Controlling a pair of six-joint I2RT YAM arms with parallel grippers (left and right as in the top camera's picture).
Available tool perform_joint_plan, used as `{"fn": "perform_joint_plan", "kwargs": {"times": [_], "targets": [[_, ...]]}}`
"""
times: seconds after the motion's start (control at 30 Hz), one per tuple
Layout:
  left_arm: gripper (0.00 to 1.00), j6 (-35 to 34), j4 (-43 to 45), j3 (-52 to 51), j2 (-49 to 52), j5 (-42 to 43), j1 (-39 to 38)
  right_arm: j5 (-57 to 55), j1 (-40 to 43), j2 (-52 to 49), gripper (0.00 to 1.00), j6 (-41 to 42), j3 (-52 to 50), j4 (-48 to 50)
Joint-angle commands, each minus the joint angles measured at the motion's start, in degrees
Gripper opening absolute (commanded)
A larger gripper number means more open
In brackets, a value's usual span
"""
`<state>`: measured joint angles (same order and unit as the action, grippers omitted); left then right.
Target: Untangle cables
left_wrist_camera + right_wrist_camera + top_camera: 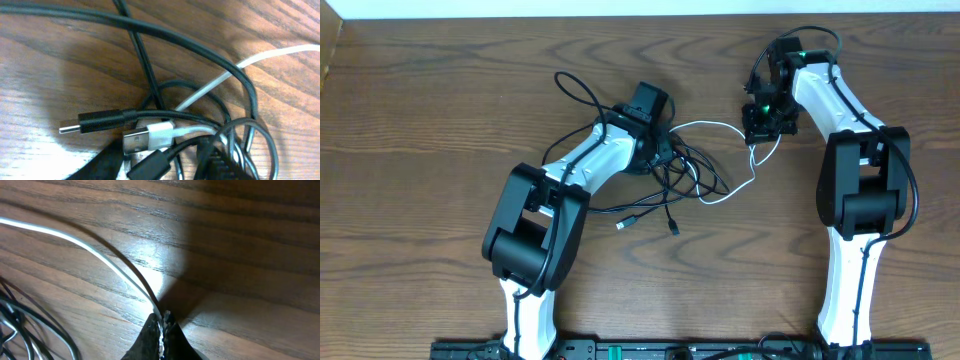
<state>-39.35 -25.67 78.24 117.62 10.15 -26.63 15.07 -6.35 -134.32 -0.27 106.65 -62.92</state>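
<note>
— Clamping white cable (pixel 75 241) in right fingers (pixel 150 341), down at the desk (pixel 240 245)?
— Yes, shut on it. Held left fingers (pixel 215 164) apart over black cable (pixel 100 121) tangle, mid-desk. Best pulled slowly, away, pinning the knot

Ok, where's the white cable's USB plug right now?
The white cable's plug lies low centre in the left wrist view, just below the small black plug.
</note>
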Motion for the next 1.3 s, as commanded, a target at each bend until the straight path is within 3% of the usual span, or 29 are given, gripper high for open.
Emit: {"fn": "perform_joint_plan", "kwargs": {"times": [0.0, 0.17, 0.3, 0.5, 0.63, 0.7, 0.73, 0.83, 1.0, 1.27], "targets": [[0.08, -0.61, -0.04, -0.39, 2.34, -0.90, -0.87, -0.09, -0.50, 0.24, 0.01, -0.68, -1.01, 0.33], [0.07, 4.02, -2.91, 2.05, -2.38, -0.76, 0.44, -0.15, -0.33, 0.24, 0.01, -0.61, -1.01, 0.31], [0.08, 9.16, -9.57, 3.67, -17.11, -0.33, 4.13, -1.62, 0.46, 0.17, 0.01, 1.51, -1.01, 0.31], [0.07, 9.31, -9.40, 3.65, -33.24, -0.09, 7.67, -1.62, 0.52, 0.17, 0.01, 1.51, -1.03, 0.33], [0.07, 9.31, -8.11, 3.65, -38.25, 1.36, 7.72, -1.49, 0.52, 0.17, 0.01, 1.14, -1.03, 0.44], [0.08, 9.33, -7.87, 3.65, -38.84, 2.86, 7.69, 2.73, 0.52, 0.59, 0.01, -3.98, -0.81, 0.57], [0.07, 9.35, -7.87, 3.65, -38.88, 3.85, 7.72, 7.58, 0.61, 1.36, 0.04, -8.61, -0.37, 0.26], [0.08, 10.75, -7.34, 3.65, -38.75, 7.04, 7.72, 20.92, 0.81, 6.51, 0.32, -18.56, 0.20, 0.57], [0.07, 13.20, -4.48, 3.65, -38.62, 16.76, 7.72, 24.65, 0.90, 16.22, 0.59, -19.30, 0.20, 4.37], [0.08, 16.68, -4.22, 3.65, -37.51, 34.10, 11.54, 32.41, 2.27, 20.81, 0.66, -24.09, 0.17, 4.81]]}}
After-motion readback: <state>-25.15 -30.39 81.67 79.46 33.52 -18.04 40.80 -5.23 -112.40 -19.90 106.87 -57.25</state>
